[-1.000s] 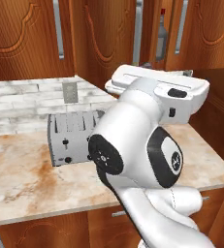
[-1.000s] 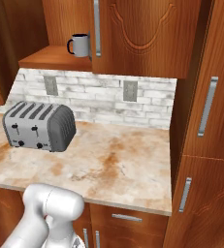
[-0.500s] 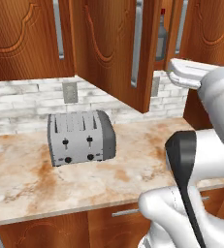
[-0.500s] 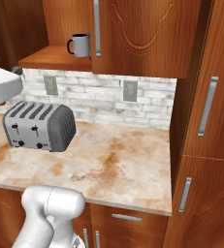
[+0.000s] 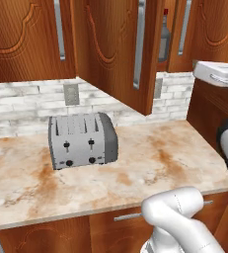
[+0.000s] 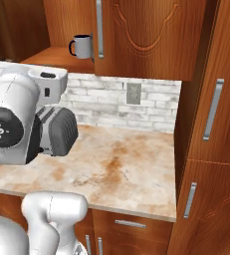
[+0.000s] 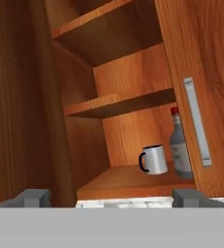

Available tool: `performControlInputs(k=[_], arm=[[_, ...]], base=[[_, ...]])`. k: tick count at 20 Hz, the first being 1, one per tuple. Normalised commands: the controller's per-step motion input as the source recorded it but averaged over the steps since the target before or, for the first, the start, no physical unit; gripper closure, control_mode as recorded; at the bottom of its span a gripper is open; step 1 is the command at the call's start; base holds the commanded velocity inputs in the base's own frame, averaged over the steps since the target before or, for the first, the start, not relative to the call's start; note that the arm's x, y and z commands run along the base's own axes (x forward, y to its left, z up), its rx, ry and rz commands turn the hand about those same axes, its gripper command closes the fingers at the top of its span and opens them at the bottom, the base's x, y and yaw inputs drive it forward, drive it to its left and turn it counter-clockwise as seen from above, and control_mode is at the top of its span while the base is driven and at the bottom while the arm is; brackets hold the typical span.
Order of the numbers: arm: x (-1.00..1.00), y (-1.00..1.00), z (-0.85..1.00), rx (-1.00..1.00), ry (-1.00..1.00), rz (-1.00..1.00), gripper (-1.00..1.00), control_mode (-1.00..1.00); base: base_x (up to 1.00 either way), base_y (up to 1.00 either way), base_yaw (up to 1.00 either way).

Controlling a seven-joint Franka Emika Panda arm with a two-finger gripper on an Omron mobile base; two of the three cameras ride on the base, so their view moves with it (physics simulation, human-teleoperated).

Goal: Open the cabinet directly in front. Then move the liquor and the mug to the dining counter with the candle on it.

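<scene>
Reddish-brown woodwork fills the kitchen wall, and the cabinet stands with one door swung out over the marble-look surface, where a grey toaster sits at about 9 o'clock. On the cabinet's lowest shelf the mug stands just left of the liquor, whose right side is hidden by the other door. Below them the hand is spread wide and holds nothing.

A beige marble-look counter with rust veins runs beneath a whitewashed brick backsplash fitted with a wall outlet. A silver toaster sits on it, with reddish-brown drawer fronts below.
</scene>
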Motion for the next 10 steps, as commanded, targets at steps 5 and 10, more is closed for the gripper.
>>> performControlInputs(k=[5, 10], arm=[[0.97, 0.14, -0.04, -0.04, 0.01, 0.49, -1.0, -1.0], [0.98, 0.59, -0.15, -0.01, 0.0, 0.43, -1.0, -1.0]], base=[[0.0, 0.0, 0.0], [0.0, 0.0, 0.0]])
